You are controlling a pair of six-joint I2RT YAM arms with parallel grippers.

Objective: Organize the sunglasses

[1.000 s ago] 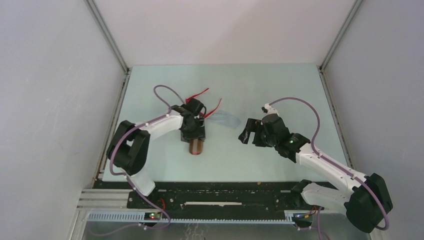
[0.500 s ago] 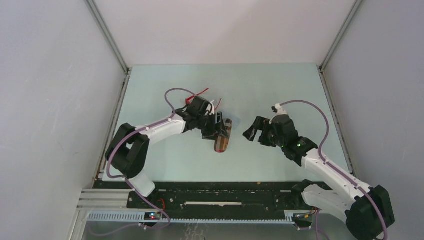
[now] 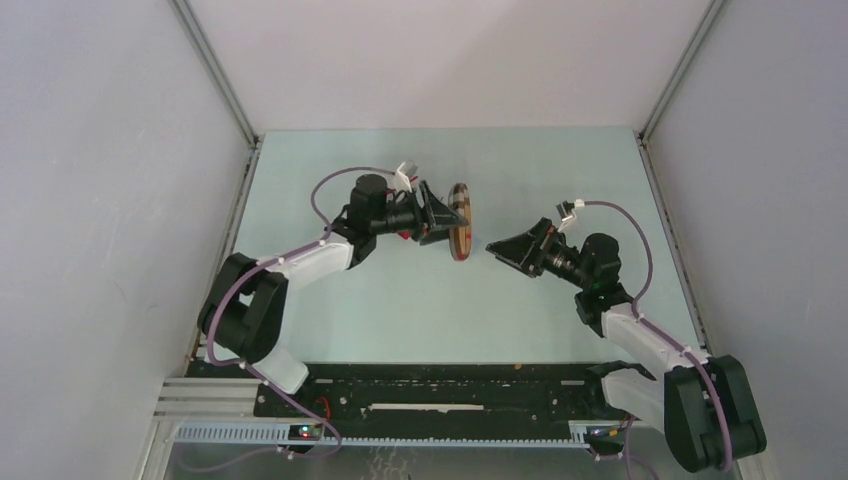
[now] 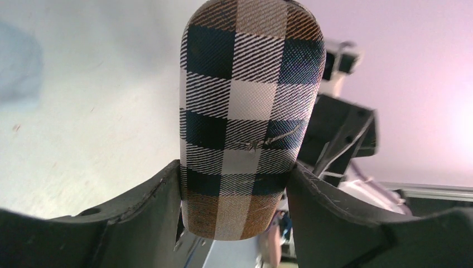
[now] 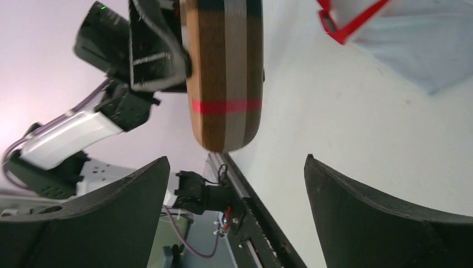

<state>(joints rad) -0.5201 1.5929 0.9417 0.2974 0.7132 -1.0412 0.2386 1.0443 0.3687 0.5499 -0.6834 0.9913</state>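
The sunglasses (image 5: 330, 23) lie on the table (image 3: 400, 310) behind the left arm, untouched. The right wrist view shows only one red frame corner and one thin arm, at the edge of the pale blue cloth (image 5: 424, 50). Over the last second the left gripper (image 3: 445, 215) has gone from pointing down at the table, close to the sunglasses, to pointing sideways across it. It has carried the plaid case (image 3: 460, 222) up and clear of the surface. Its jaws are clamped across the case's width near the middle, and the case is held on edge in the air between the two arms. The right gripper (image 3: 505, 250) has turned to face the case. Its jaws stand fully wide and hold nothing, and the lower end of the case is just ahead of them. This suggests the next step is a two-handed opening of the case before the sunglasses go in. No text is readable; a faint mark on the plaid face cannot be made out.
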